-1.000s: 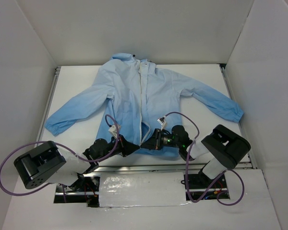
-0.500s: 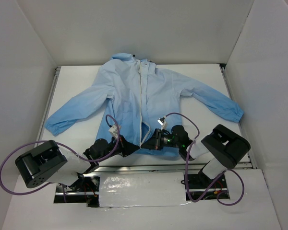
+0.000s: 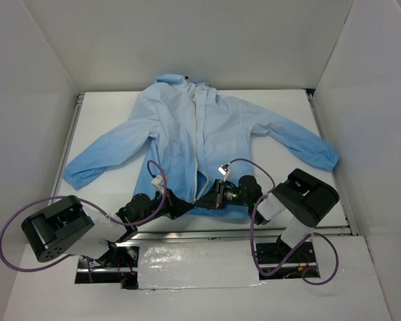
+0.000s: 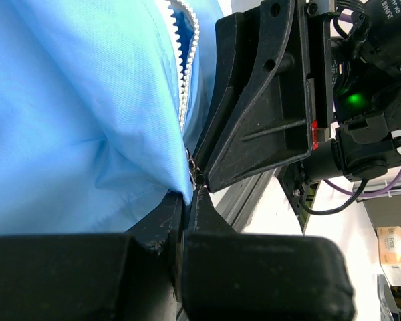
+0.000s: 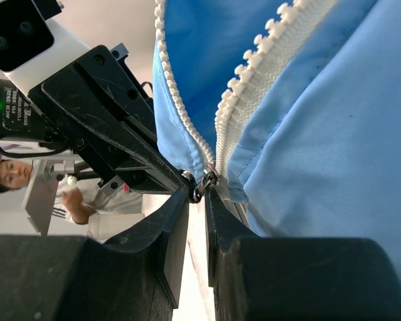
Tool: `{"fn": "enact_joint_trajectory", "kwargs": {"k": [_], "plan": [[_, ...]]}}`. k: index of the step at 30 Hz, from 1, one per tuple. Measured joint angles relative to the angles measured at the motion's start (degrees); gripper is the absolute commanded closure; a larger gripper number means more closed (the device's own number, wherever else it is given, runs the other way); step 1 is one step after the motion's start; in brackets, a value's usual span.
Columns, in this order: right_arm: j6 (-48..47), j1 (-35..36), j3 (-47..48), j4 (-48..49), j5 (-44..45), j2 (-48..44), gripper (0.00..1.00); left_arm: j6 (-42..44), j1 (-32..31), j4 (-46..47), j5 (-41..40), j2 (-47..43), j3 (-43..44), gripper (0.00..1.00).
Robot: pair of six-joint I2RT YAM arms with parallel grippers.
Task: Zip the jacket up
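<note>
Lying front-up with sleeves spread, the jacket [image 3: 207, 134] rests on the white table [image 3: 291, 107], its zipper rows parted above the near hem. Left gripper [image 4: 187, 198]: fingers together, clamped on that hem. Right gripper [image 5: 197, 195]: fingers slightly apart at the zipper pull [image 5: 206, 181]; grip indeterminable.

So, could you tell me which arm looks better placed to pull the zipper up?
Right, probably: the right gripper has the zipper pull at its fingertips, while the left gripper is shut on the jacket hem, anchoring it.
</note>
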Motion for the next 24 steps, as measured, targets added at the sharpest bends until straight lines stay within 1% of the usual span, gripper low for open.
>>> {"fn": "enact_joint_trajectory", "kwargs": {"k": [4,6,9,19,24], "plan": [[0.2,0.0,0.0,0.48,0.0,0.07,0.81,0.0,0.0,0.13,0.02,0.0,0.0,1.0],[0.48,0.0,0.02,0.76,-0.02,0.24,0.81,0.0,0.0,0.13,0.02,0.0,0.0,1.0],[0.61,0.0,0.44,0.72,-0.07,0.42,0.78,0.02,0.02,0.11,-0.02,0.0,0.0,1.0],[-0.02,0.02,1.11,-0.17,-0.13,0.98,0.79,0.24,0.02,-0.87,-0.22,-0.48,0.0,1.0],[0.15,0.02,1.62,-0.15,-0.44,2.32,0.87,0.39,0.07,-1.88,-0.31,-0.5,-0.02,1.0]]}}
